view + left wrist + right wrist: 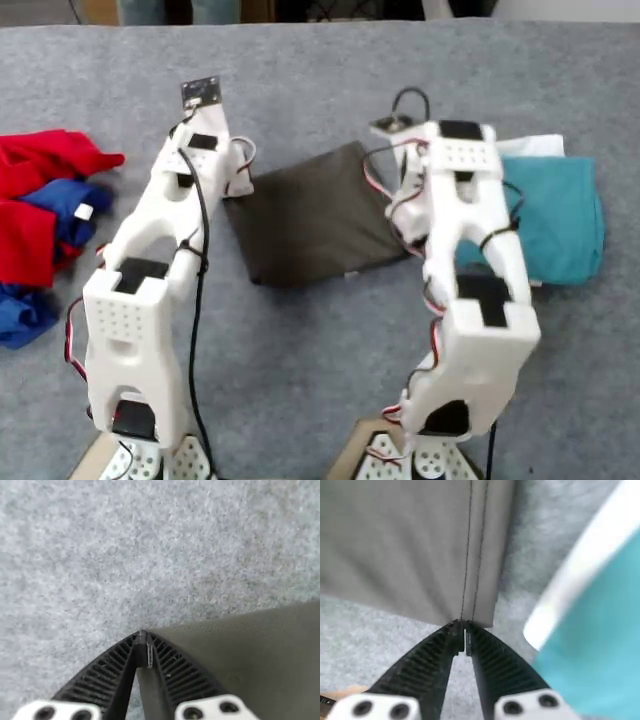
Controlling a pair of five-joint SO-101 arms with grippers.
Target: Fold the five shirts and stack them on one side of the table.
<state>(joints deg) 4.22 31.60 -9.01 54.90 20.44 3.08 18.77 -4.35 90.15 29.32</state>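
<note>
Dark shirt (315,215), folded into a flat, slightly skewed rectangle, olive-grey with a stitched hem, lying at the middle of the grey bench (330,80) between the two arms; left claw (142,637) closed, tips pinched on the shirt's corner nearest that arm; right claw (464,630) closed on the hemmed edge at the opposite side; just beyond the right arm, a folded teal shirt (560,215) resting on a white shirt (535,146); at the far left edge, unfolded red shirts (40,160) and blue shirts (60,205) in a loose heap.
</note>
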